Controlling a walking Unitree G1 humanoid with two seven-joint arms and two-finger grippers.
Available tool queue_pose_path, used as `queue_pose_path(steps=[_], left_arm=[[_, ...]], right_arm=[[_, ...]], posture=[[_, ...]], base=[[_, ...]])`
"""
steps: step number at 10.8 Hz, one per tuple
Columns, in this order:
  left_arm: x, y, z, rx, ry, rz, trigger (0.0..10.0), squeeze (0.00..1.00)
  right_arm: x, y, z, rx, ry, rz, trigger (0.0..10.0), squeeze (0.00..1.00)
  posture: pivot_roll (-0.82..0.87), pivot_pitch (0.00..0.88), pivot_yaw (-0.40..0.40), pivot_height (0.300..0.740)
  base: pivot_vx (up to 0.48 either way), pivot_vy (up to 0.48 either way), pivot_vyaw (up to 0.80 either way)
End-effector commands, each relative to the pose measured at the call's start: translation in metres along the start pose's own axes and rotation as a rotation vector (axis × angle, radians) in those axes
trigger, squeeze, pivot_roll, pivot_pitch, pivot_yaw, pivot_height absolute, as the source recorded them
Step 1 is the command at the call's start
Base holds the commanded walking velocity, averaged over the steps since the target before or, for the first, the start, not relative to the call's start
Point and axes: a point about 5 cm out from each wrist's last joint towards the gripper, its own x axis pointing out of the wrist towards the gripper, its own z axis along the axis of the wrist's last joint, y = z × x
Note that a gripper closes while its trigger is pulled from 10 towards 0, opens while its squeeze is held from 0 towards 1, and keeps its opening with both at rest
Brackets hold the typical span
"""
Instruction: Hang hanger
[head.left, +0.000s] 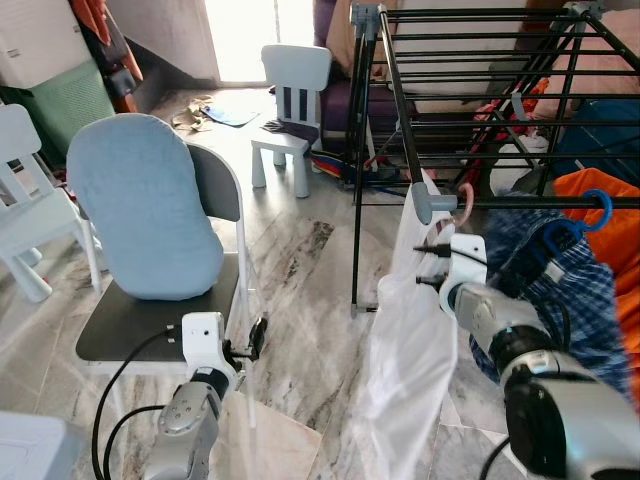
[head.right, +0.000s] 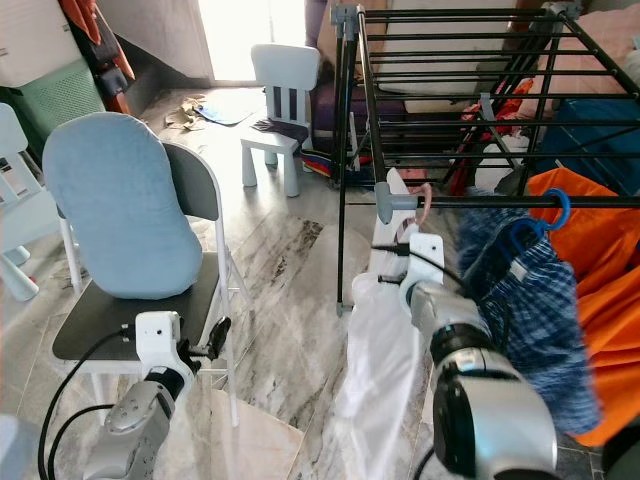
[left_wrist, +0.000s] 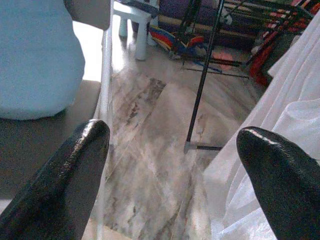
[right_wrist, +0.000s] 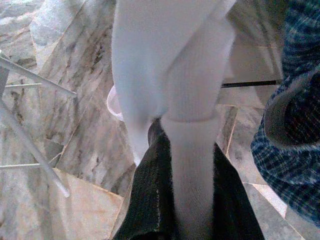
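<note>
A white garment (head.left: 410, 340) hangs on a pink hanger whose hook (head.left: 465, 205) sits at the front rail (head.left: 520, 203) of the black drying rack, by its grey corner joint. Whether the hook rests on the rail is unclear. My right gripper (head.left: 432, 265) is raised just below that rail, and in the right wrist view it is shut (right_wrist: 187, 165) on the white cloth (right_wrist: 165, 60) at the hanger's neck. My left gripper (head.left: 255, 338) is low beside the chair, open, with nothing between its fingers (left_wrist: 65, 185).
A blue plaid shirt (head.left: 560, 290) on a blue hanger and an orange garment (head.left: 610, 230) hang further right on the same rail. A grey chair with a light blue cushion (head.left: 145, 205) stands at the left. A small white chair (head.left: 290, 100) stands behind on the marble floor.
</note>
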Motion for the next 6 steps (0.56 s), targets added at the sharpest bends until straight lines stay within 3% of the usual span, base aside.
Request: queue_pose_path(steps=[1, 3, 4, 5, 6], left_arm=[[-0.001, 0.002, 0.004, -0.001, -0.01, -0.001, 10.0, 0.0], [-0.001, 0.002, 0.017, -0.016, -0.064, 0.005, 10.0, 0.0], [-0.004, 0.0, 0.026, -0.027, -0.102, -0.02, 10.0, 0.0], [-0.007, -0.001, 0.029, -0.035, -0.117, -0.03, 10.0, 0.0], [-0.014, 0.0, 0.036, -0.039, -0.15, -0.037, 10.0, 0.0]], right_arm=[[-0.002, 0.002, 0.019, -0.001, -0.076, 0.01, 10.0, 0.0], [-0.004, 0.001, 0.028, -0.062, -0.201, 0.013, 10.0, 0.0], [-0.005, -0.007, 0.022, -0.132, -0.245, -0.039, 10.0, 0.0], [-0.007, -0.013, 0.014, -0.15, -0.273, -0.061, 10.0, 0.0], [-0.016, -0.022, -0.015, -0.139, -0.339, -0.073, 10.0, 0.0]], posture=[[-0.15, 0.0, 0.012, 0.74], [-0.15, 0.0, 0.015, 0.74], [-0.15, 0.0, 0.016, 0.74], [-0.16, 0.0, 0.02, 0.74], [-0.17, 0.0, 0.023, 0.74]], base=[[0.0, 0.0, 0.0], [0.0, 0.0, 0.0], [0.0, 0.0, 0.0], [0.0, 0.0, 0.0], [0.0, 0.0, 0.0]])
